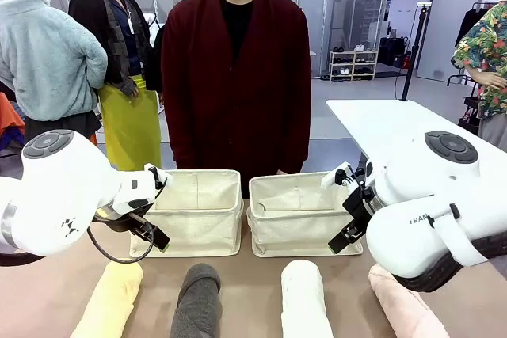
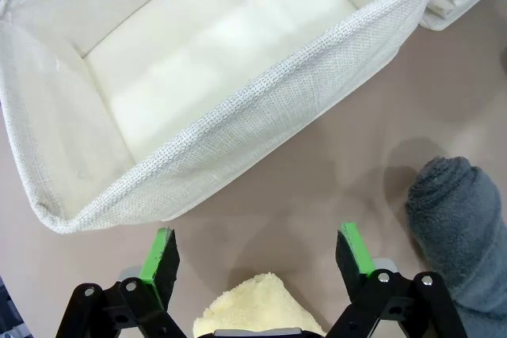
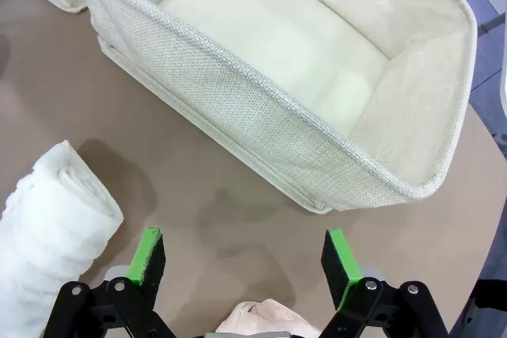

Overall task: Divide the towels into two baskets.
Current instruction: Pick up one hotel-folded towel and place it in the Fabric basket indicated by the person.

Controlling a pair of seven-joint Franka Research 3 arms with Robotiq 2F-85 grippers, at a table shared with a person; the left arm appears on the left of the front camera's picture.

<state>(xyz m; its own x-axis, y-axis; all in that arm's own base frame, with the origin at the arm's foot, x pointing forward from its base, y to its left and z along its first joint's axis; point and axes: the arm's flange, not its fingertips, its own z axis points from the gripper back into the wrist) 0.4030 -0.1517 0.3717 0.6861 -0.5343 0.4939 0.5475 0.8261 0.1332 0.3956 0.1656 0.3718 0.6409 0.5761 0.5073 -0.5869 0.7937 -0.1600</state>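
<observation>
Towels, four rolls, near row, left to right: pale yellow towel [image 1: 111,298], dark grey towel [image 1: 196,298], white towel [image 1: 305,298], pale pink towel [image 1: 408,310].
Left basket [image 1: 198,231] and right basket [image 1: 301,235]: just beyond the rolls, both empty.
Left gripper [image 2: 257,247]: I see it spread open above the yellow. Right gripper [image 3: 244,251]: spread open above the pink. Neither holds anything.
Step, as I judge it: first pick. The next move calls for lowering and clamping.
Lettering: "FRAN", cut off, on the right arm [image 1: 428,227].

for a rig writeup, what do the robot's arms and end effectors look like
The left arm and right arm are rounded glossy white shells with grey round joint caps; the right bears dark lettering, and a black cable loops under the left. The left end effector and right end effector are black, two-fingered, with green pads.
</observation>
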